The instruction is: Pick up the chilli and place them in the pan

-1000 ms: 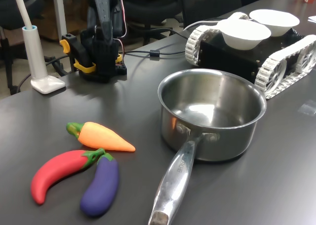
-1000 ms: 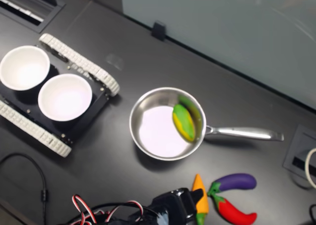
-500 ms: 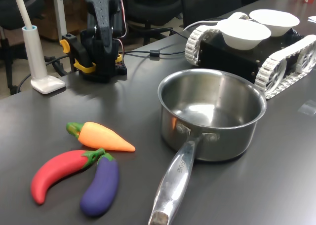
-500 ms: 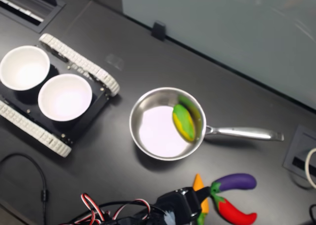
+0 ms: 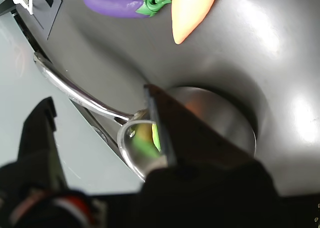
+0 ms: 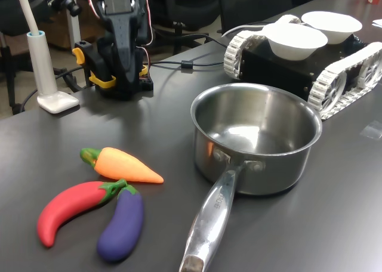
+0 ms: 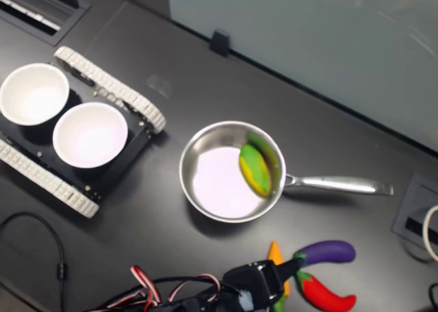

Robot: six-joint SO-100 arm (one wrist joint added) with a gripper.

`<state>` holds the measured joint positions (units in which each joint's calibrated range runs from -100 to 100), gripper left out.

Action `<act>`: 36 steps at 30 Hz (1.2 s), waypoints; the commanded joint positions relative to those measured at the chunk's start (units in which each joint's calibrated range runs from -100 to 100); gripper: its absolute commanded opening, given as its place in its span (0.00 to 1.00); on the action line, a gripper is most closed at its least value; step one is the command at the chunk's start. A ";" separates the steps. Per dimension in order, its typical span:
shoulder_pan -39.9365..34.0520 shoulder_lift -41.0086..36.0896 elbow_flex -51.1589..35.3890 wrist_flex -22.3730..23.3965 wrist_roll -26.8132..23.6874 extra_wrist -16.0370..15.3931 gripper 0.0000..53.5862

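Observation:
The orange chilli (image 6: 125, 165) lies on the dark table with its green cap toward the first exterior view's left, beside a red chilli toy and a purple eggplant. The wrist view shows its pointed end (image 5: 191, 12). The steel pan (image 6: 256, 135) stands upright, handle toward the front edge. In the second exterior view a yellow-green item (image 7: 254, 168) leans on the pan's (image 7: 205, 148) inner wall near the handle. My gripper (image 5: 98, 95) is open and holds nothing, hanging above the table. In the second exterior view the arm (image 7: 253, 288) covers most of the chilli (image 7: 276, 252).
The red chilli toy (image 6: 71, 209) and the purple eggplant (image 6: 122, 224) lie just in front of the orange one. Two white bowls (image 6: 295, 38) sit on a tracked vehicle (image 6: 334, 75) behind the pan. A white lamp base (image 6: 57, 99) and cables stand near the arm's base (image 6: 122, 75).
In the second exterior view the arm has crept right along the bottom edge and covers more of the orange chilli. The pan and the toys have not moved.

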<state>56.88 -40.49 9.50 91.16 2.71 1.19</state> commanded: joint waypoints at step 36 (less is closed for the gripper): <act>1.50 9.49 11.35 -9.67 -6.64 0.74 0.59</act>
<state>57.76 -31.40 21.27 84.96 -3.39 1.19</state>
